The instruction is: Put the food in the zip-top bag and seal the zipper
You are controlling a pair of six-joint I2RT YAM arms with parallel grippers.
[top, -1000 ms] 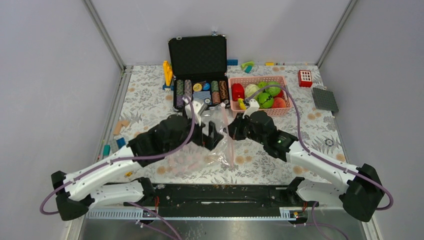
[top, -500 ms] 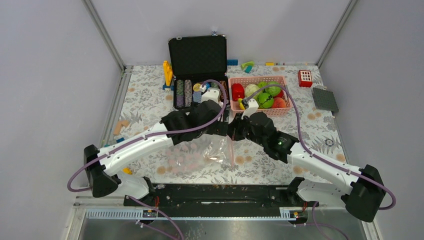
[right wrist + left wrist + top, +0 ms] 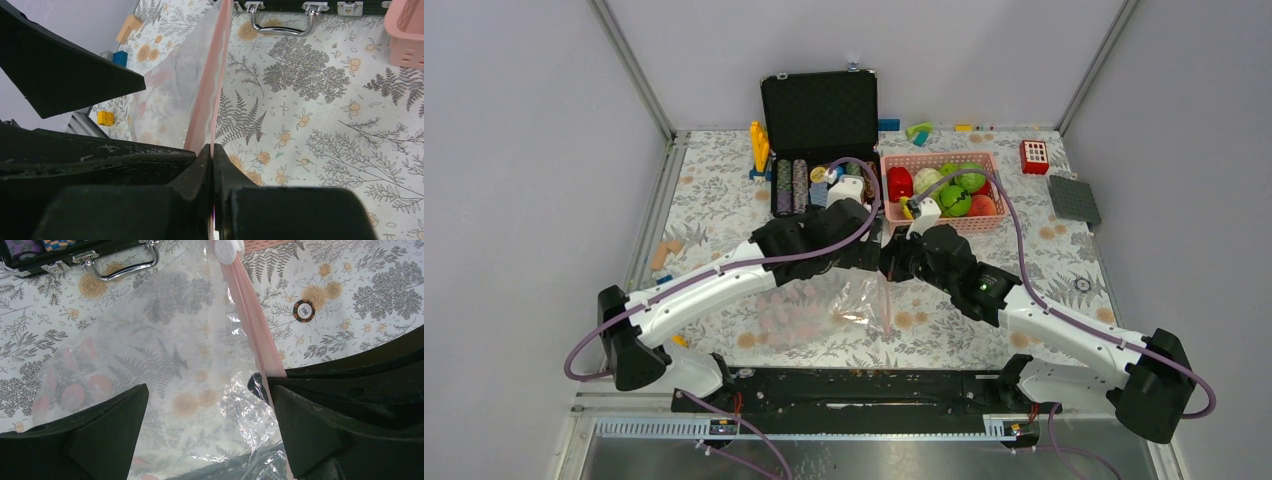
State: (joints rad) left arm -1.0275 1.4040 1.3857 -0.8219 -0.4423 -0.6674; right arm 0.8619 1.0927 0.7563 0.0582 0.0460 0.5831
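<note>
Right claw (image 3: 212,155) pressed together on the zipper (image 3: 212,85), pinching the pink strip edge-on. Left claw (image 3: 207,392) spread wide just above the zip-top bag (image 3: 165,355), gripping nothing. Bag hangs from the right claw above the worktop (image 3: 714,200), just in front of the poker chip case (image 3: 819,110). Food (image 3: 954,195) sits in the pink basket (image 3: 939,156), outside the bag.

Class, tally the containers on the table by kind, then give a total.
black case: 1
pink basket: 1
clear zip-top bag: 1
Total: 3
</note>
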